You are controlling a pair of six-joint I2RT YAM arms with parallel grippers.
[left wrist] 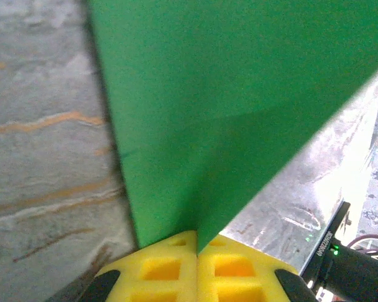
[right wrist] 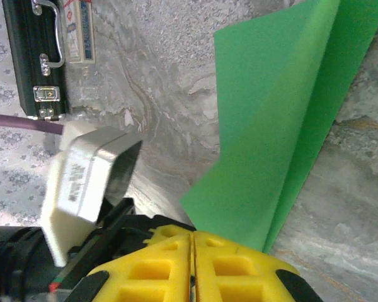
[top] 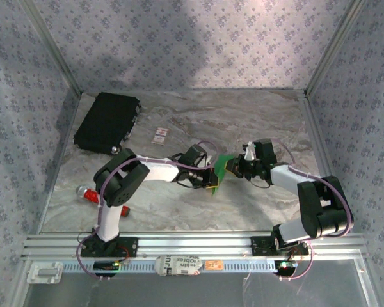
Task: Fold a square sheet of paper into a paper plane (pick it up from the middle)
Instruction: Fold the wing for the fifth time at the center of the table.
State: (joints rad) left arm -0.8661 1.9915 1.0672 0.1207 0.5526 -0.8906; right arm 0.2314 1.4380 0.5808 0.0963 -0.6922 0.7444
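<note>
so the left gripper (left wrist: 196, 248) is clamped on the green sheet (left wrist: 227, 107), with the right gripper (right wrist: 192, 242) facing it, pads slightly apart, can't tell if it's holding.

Sheet of paper (top: 222, 166) mid-table, between left pincer (top: 212, 178) and right pincer (top: 234, 167) — case (top: 107, 121) far-left, card (top: 159, 135) just right of it.

Both arms are reaching in toward the middle and basically meeting nose to nose. The left arm (top: 118, 182) has its elbow hiked up over its base, with the forearm stretched low out to the right. The left claw (left wrist: 197, 244) is clamped tight, yellow pads (left wrist: 164, 270) together, with the square sheet of paper (left wrist: 227, 113) pinched in the seam. The right arm (top: 320, 204) is folded at the elbow, forearm running left. The right claw (right wrist: 192, 238) has its pads slightly apart, right at the sheet's lower edge. Not quite a pinch.
</note>
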